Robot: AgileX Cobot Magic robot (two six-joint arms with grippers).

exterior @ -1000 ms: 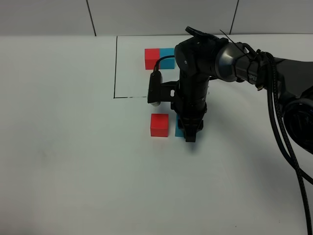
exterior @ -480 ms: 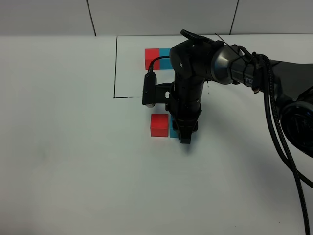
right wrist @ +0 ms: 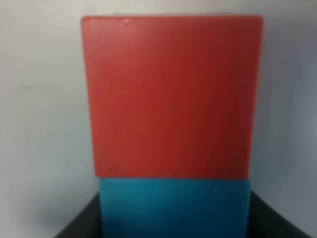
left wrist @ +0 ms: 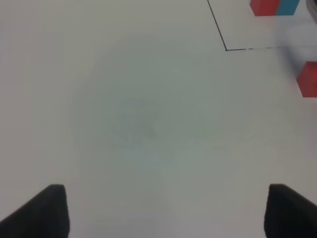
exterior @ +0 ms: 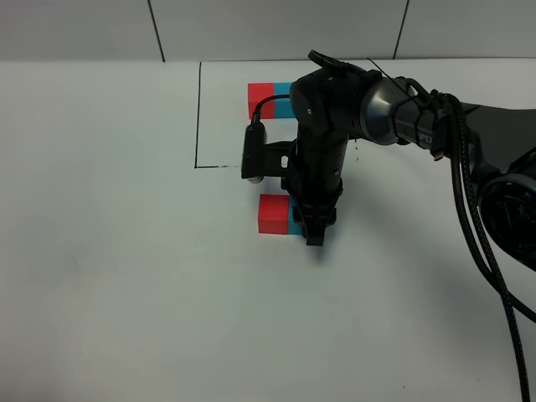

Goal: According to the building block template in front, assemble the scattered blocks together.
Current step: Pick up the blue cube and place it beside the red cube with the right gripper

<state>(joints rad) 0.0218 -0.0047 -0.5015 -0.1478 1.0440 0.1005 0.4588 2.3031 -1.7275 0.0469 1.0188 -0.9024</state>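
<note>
one cyan cube (right wrist: 173, 204), clenched by right end effector (exterior: 314, 228), touches red cube (exterior: 272, 213) (left end effector (left wrist: 168, 210) released).

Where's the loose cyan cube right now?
The cyan cube sits centrally in the exterior high view, below the black line, touching the right side of the red cube, largely hidden by the right end effector.

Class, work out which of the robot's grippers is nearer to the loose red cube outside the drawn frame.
Right. The right gripper is at the cyan cube touching the red cube; the left gripper hangs well away from it over the table.
</note>
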